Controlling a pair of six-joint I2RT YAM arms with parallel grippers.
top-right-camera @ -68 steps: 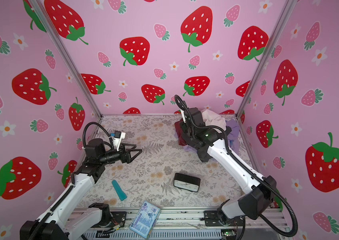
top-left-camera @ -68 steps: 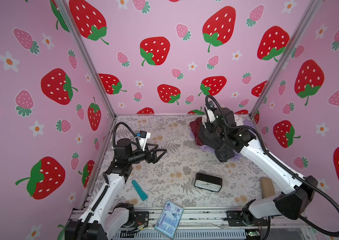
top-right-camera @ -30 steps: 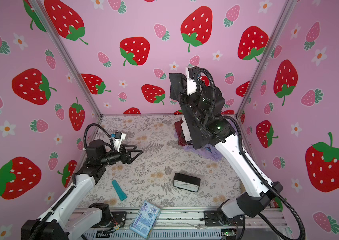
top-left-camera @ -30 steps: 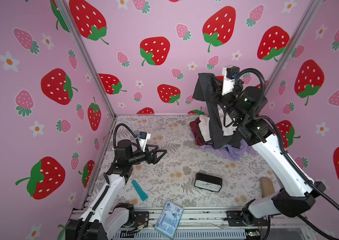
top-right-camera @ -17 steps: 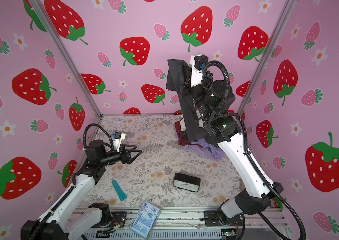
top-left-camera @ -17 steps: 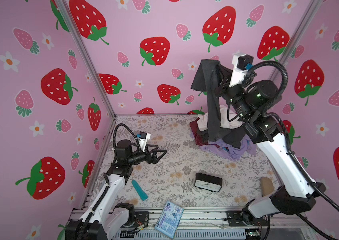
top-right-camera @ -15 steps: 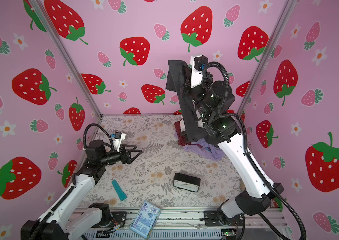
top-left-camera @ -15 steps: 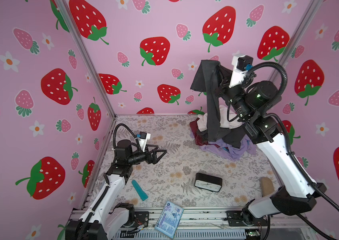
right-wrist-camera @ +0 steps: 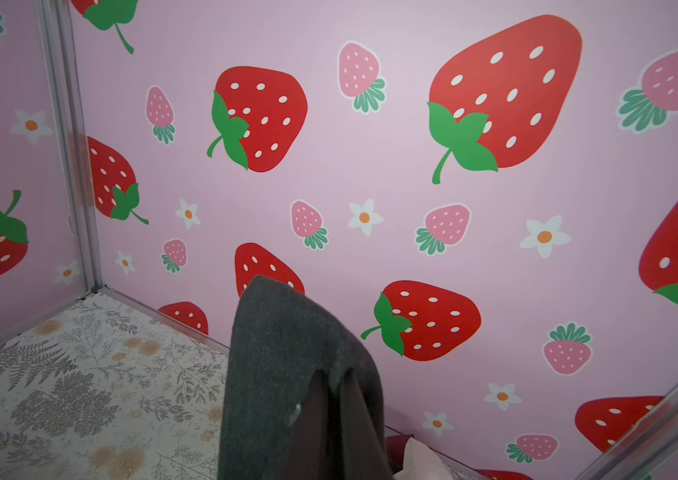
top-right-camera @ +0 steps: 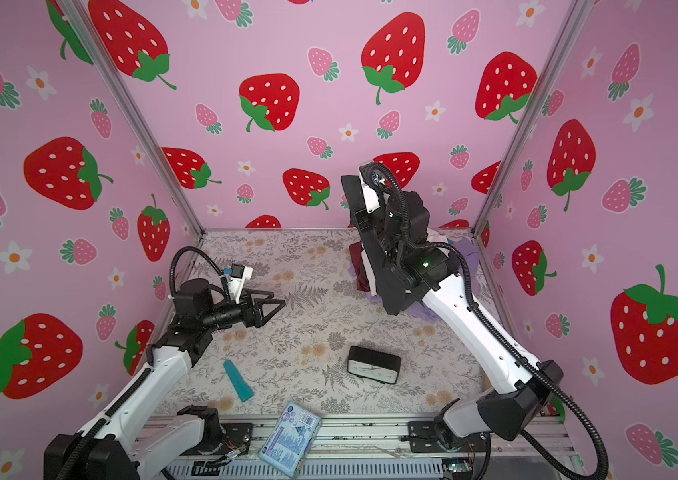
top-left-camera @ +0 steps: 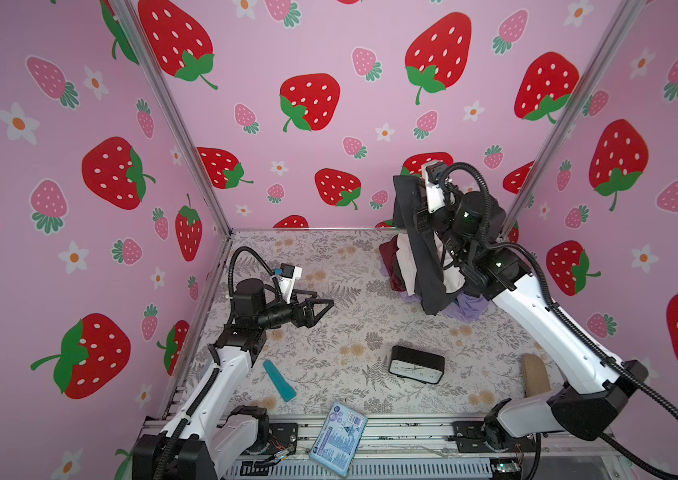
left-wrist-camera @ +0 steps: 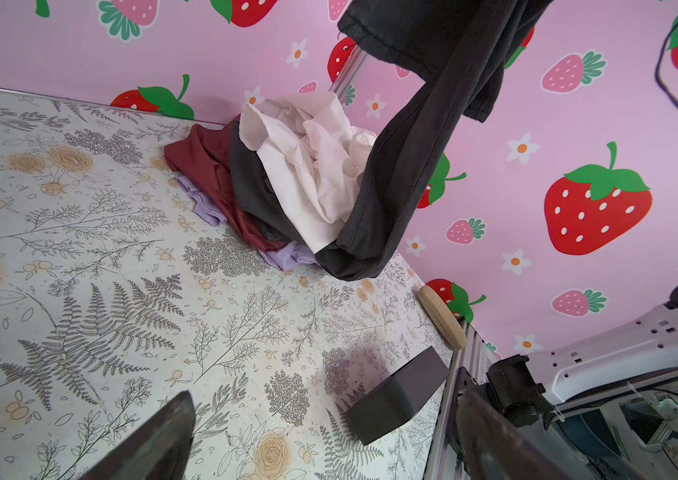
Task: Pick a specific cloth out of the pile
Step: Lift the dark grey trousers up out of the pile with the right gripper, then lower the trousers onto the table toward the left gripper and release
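Note:
The cloth [top-left-camera: 422, 266] [top-right-camera: 385, 274], a long charcoal garment, hangs from my raised right gripper [right-wrist-camera: 335, 380] at the back right. That gripper is shut on the cloth's upper end, and the fabric drapes over its fingers [right-wrist-camera: 314, 399]. The cloth's lower end [left-wrist-camera: 354, 262] touches the floor at the front of the pile [top-left-camera: 395, 259] [left-wrist-camera: 308, 166]. The pile holds a white shirt, a maroon piece and a lavender garment [top-left-camera: 470, 309]. My left gripper [top-left-camera: 323, 309] [top-right-camera: 275, 305] [left-wrist-camera: 325, 395] hovers open and empty at the left, well away from the pile.
A black clock [top-left-camera: 416, 365] [left-wrist-camera: 395, 395] lies at the front middle. A teal bar [top-left-camera: 279, 380] and a blue packet [top-left-camera: 339, 436] lie near the front edge. A wooden piece [top-left-camera: 534, 374] [left-wrist-camera: 441, 318] rests by the right wall. Strawberry walls enclose three sides.
My right gripper pulled the cloth up out of the pile, rose high, and has since come down and leftward a little. The left arm has not moved.

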